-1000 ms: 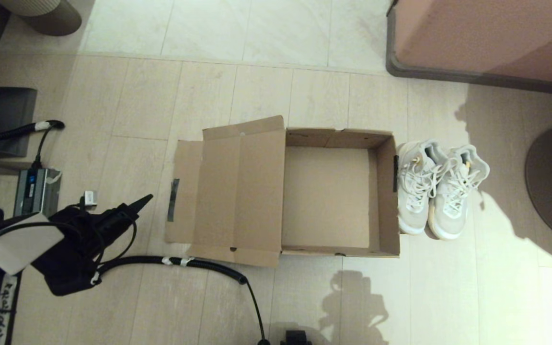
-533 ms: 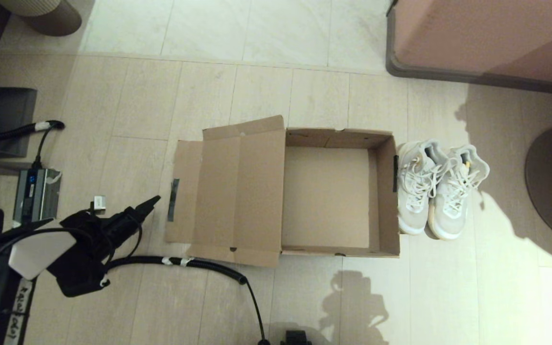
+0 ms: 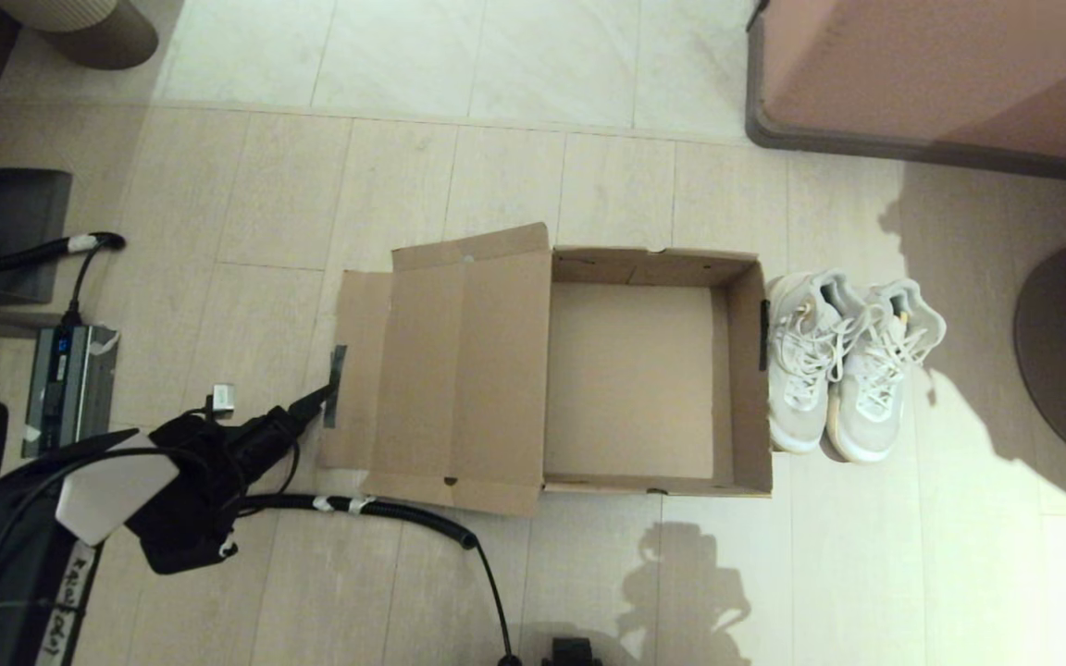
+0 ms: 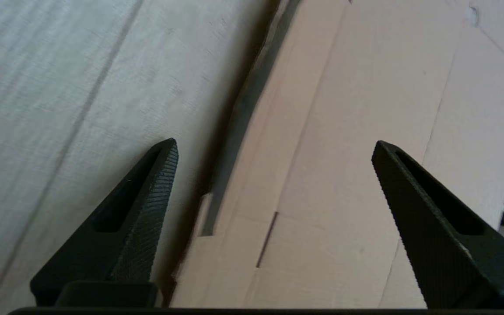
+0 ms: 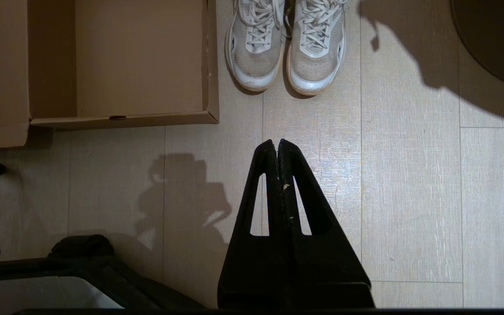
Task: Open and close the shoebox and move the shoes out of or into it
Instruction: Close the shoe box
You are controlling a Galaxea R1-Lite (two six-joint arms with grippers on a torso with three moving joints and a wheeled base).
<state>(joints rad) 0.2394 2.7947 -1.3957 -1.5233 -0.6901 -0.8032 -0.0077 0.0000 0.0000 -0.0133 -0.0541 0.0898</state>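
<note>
Shoebox (image 3: 635, 388) open on the floor, empty, lid flap (image 3: 440, 370) folded out flat toward my left. Shoes (image 3: 843, 365) stand as a pair just beside its right wall.

My left gripper (image 4: 274, 148) released, fingers spread astride the flap's outer edge by the black tape (image 3: 337, 384). Right gripper (image 5: 277, 146) clenched on nothing, parked above bare floor near the box.

Risks: thin flap lying flat, so the lower finger may skid over it, not under; a hard pull may drag the light box into the shoes.

Can't tell whether the fingers touch the cardboard
</note>
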